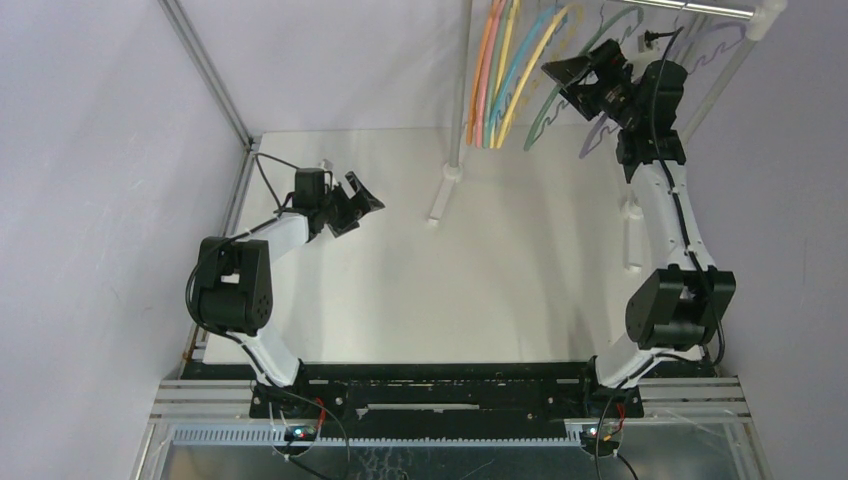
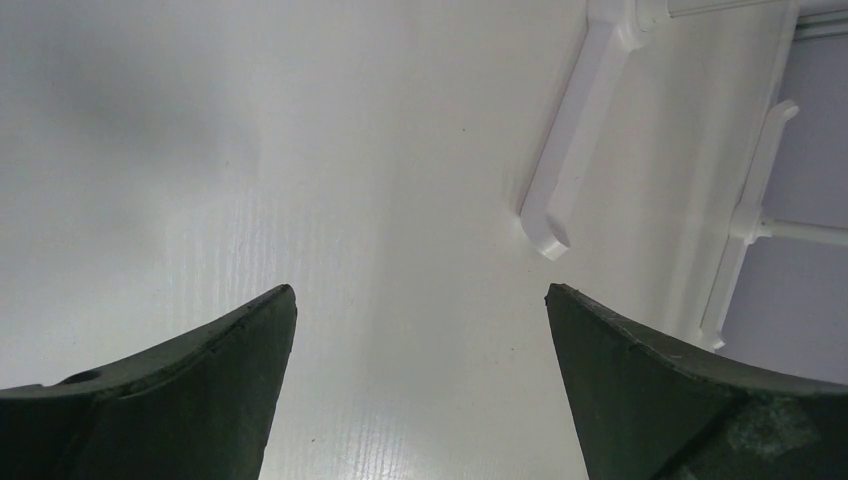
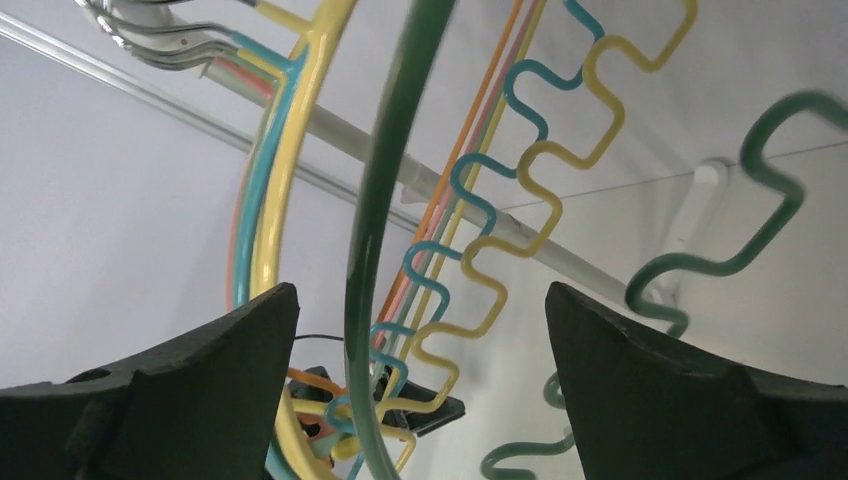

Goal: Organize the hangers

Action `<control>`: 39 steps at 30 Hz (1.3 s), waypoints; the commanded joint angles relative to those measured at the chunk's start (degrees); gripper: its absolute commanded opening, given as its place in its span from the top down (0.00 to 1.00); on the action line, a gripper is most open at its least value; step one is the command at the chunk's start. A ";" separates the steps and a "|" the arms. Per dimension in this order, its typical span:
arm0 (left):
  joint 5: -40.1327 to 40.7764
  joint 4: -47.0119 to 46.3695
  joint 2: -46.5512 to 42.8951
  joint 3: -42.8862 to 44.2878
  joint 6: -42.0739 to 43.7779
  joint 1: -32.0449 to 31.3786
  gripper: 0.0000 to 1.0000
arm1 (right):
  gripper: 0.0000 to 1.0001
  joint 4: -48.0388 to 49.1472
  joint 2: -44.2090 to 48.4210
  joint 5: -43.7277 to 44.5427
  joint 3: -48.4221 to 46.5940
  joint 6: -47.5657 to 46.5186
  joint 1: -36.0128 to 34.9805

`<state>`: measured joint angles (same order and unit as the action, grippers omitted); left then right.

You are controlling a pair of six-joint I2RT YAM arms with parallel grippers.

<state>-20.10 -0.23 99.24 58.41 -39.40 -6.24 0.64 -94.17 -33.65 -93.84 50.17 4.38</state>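
Hangers (image 1: 487, 85) hang around raised right hand (image 3: 420, 295), jaws spread.

Hangers (image 1: 487, 90) — bunched, hanging (green one (image 3: 372, 250) apart)

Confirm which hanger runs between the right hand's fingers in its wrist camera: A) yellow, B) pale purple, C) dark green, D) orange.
C: in the right wrist view the dark green hanger rises through the gap of the wide-open right hand.

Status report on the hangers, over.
Left gripper open, over table. Right gripper open around green hanger, not gripping. Remaining hangers bunched on rail, close behind.
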 commanded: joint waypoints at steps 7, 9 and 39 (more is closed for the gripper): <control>4.47 3.70 -5.22 2.12 5.52 0.22 0.01 | 0.00 -18.04 14.31 12.07 0.55 -16.55 -2.11; 6.15 5.36 -6.36 2.31 7.16 0.20 0.01 | 0.00 -20.94 16.34 14.46 1.28 -19.96 -3.25; 16.96 12.19 -14.57 -0.93 15.57 -3.72 0.01 | 0.00 -32.42 31.79 36.24 34.73 -39.42 -29.12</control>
<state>-4.23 12.29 87.11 58.37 -25.58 -9.93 -35.51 -63.55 1.26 -59.33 12.05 -24.40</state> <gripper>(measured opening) 0.994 1.000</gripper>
